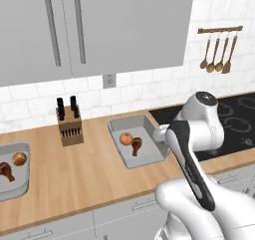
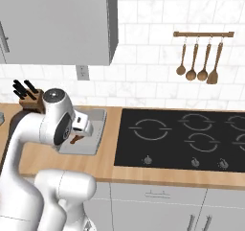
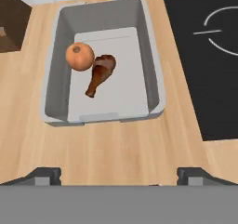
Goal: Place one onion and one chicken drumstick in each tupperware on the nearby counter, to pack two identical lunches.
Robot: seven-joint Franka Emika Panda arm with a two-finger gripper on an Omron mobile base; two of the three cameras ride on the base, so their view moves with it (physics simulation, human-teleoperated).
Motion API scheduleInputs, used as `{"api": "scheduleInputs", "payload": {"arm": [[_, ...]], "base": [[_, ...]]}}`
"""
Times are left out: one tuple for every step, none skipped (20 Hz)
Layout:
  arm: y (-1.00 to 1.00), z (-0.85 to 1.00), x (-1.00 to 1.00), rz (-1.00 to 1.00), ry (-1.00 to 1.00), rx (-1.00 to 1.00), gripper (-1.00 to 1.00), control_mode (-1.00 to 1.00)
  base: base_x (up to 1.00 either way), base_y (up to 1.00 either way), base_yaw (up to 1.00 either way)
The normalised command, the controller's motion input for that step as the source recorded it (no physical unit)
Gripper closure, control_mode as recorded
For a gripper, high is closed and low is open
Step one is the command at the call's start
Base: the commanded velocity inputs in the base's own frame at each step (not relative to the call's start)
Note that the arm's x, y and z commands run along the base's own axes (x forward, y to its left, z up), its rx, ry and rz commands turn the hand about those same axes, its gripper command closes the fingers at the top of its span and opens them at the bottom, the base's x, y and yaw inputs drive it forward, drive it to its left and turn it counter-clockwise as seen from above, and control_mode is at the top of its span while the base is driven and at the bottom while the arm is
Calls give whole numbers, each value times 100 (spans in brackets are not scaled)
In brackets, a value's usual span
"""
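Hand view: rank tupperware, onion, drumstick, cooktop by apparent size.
1-2. tupperware and black cooktop: unsure, since the cooktop is cut by the frame edge and what shows looks roughly comparable in area.
3. chicken drumstick: longer than the onion.
4. onion: close to the drumstick, rounder, slightly smaller.

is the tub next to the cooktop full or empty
Filled: the tub holds one onion and one drumstick, touching each other on its floor.

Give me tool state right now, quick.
Tool: open, holding nothing, above the counter near the tupperware.
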Motion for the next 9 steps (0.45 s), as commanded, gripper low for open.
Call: {"api": "scheduleInputs", "payload": {"arm": [[0,67,-70,0,14,6,-100,-100],[0,69,-67,0,12,6,-100,-100],[0,80,-61,0,8,7,-100,-100],[0,86,-51,0,9,5,-100,-100],[26,84,-81,1,13,0,-100,-100],[45,82,-78,3,10,0,-100,-100],[41,63,-57,0,7,0,-100,-100],[51,61,-58,-1,4,0,-100,-100],[51,78,-32,0,3,0,-100,-100]], "base": [[0,0,0],[0,0,0],[0,0,0],[0,0,0],[0,0,0],[0,0,0],[0,0,0],[0,0,0],[0,0,0]]}}
